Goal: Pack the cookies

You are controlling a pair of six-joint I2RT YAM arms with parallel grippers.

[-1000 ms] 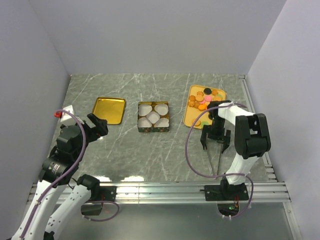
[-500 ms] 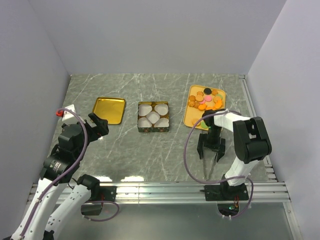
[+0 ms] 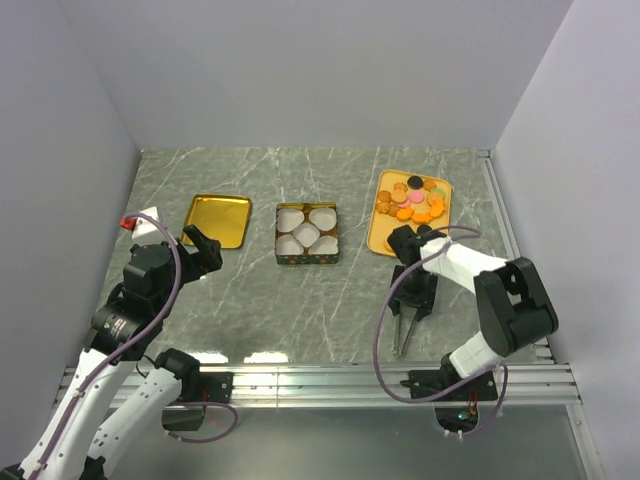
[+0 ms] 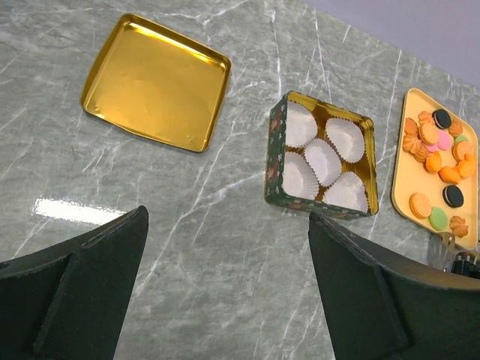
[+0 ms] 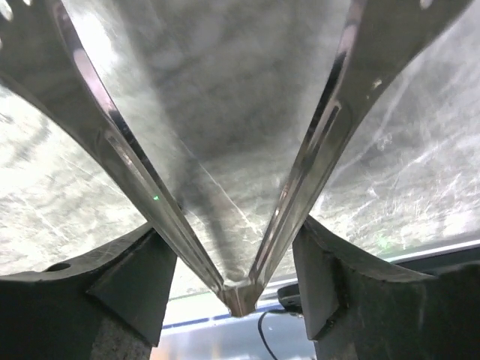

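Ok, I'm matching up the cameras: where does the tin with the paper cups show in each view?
Top external: the tin sits at the centre, between the gold tray and the orange tray.
Left wrist: the tin is right of centre, the gold tray upper left.
Right wrist: not in it; only tongs over the table.
Shared landmark: the grey marbled table, in all three.

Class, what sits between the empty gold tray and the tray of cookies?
A square tin holding white paper cups, seen in the top view.
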